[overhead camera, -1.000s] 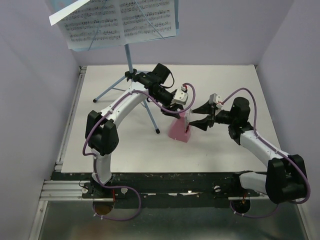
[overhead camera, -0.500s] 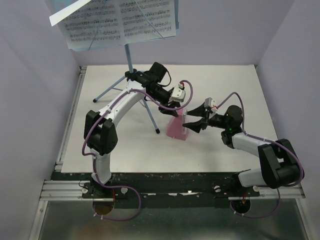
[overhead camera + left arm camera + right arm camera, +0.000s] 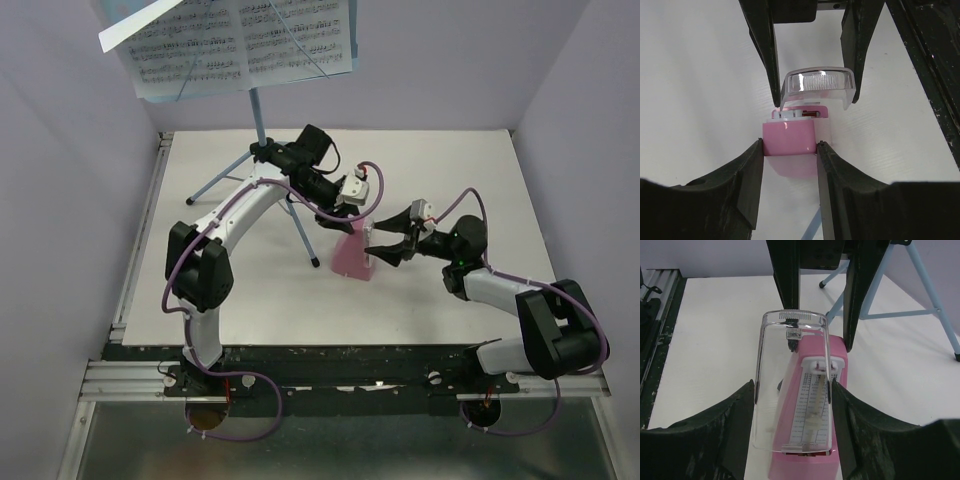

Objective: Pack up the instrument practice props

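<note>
small pink wedge-shaped metronome [image 3: 352,258] upright near the middle of the white worktop [image 3: 450,160], pale tempo scale down its front. left end effector [image 3: 789,150] pinching the pink body at both sides. right end effector [image 3: 792,390] clamped on the clear cover [image 3: 790,320], just off the scale face. behind, at far left, light-blue music stand [image 3: 258,110] carrying white sheet music [image 3: 240,40].

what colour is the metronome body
The metronome is pink, with a clear cover; best in right wrist view.
</note>
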Motion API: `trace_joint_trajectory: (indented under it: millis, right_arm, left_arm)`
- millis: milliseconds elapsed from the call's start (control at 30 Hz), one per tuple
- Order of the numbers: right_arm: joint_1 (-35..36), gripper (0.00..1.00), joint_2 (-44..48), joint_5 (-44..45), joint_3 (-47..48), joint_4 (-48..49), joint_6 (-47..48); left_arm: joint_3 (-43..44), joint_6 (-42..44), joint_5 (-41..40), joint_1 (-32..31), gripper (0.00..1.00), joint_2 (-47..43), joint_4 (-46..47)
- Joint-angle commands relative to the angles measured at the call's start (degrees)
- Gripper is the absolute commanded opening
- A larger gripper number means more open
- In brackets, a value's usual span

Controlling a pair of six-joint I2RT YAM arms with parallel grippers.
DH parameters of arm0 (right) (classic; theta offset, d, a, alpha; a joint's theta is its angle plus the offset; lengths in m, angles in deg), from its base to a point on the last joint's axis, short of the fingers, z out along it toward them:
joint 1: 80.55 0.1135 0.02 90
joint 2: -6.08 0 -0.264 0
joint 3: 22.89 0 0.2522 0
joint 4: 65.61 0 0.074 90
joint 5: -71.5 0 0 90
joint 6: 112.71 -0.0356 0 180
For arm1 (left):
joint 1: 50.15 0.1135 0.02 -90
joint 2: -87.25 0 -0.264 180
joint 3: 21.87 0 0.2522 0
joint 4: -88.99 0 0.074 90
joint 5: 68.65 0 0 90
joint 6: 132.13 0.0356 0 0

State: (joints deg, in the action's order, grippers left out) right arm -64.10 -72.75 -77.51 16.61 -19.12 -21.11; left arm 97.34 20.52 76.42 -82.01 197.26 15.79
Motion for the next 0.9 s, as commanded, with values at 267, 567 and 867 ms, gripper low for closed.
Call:
trace_joint_trajectory:
  millis: [267,567,867]
  right_arm:
    - [0.2,0.00,-1.6,0.6,-0.4,-1.5,5.6]
    - [0.3,0.00,-7.0,-0.1,1.4,1.6,6.2]
    - [2.0,0.00,-8.4,-1.0,2.9,4.0,3.8]
  left_arm:
    - [-4.5,3.3,-6.0,0.7,0.00,-2.3,-6.2]
    - [-6.6,3.4,-6.3,1.0,0.00,-3.5,-5.9]
    - [-7.4,1.8,-5.7,0.9,0.00,-3.8,-4.7]
